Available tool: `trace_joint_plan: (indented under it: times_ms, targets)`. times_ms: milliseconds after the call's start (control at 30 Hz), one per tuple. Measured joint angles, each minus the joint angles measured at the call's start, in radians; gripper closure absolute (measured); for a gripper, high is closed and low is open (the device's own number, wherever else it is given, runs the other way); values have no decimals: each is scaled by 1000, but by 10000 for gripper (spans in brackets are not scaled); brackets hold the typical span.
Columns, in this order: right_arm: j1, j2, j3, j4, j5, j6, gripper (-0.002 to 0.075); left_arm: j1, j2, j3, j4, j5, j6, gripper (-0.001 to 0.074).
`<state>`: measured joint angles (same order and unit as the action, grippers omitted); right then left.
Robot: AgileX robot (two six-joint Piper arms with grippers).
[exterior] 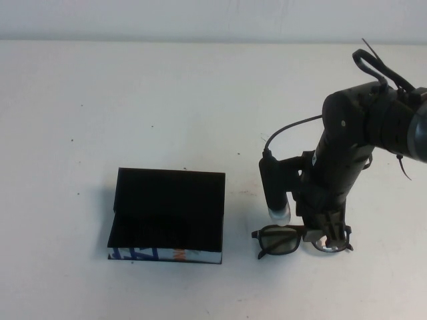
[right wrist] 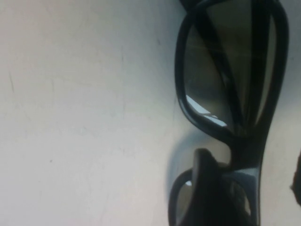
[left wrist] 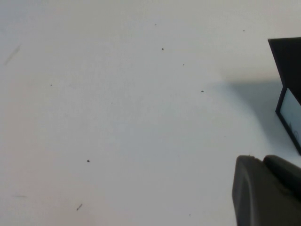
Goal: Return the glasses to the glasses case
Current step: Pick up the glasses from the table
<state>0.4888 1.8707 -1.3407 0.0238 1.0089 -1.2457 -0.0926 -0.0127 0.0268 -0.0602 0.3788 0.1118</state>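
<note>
White table (exterior: 167, 100); right end effector (exterior: 325, 239) open over glasses (exterior: 280, 241), case (exterior: 167, 217) apart.

Probably a lab or robot test bench, not a home.

Plain white table (exterior: 167, 100) with scattered dark specks, running back to a bare pale wall (exterior: 200, 17). Only staged props laid out: an open black glasses case (exterior: 167, 213) and a pair of glasses (exterior: 297, 240) just to its right. Right gripper (exterior: 325, 237) of a black robot arm (exterior: 347, 147) low over the glasses, cable and camera tube alongside; left gripper (left wrist: 265, 193) at the edge of its wrist view, near the case. No furnishings or room clutter to settle the place firmly.
</note>
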Motion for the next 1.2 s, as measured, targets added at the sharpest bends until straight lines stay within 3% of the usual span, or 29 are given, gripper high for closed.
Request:
trace_joint_plan:
  times_ms: [1067, 1200]
  targets:
    - [0, 66, -18, 10, 7, 0, 389, 0, 0, 0, 0, 0, 0, 735]
    - [0, 68, -18, 14, 16, 0, 418, 0, 0, 0, 0, 0, 0, 735]
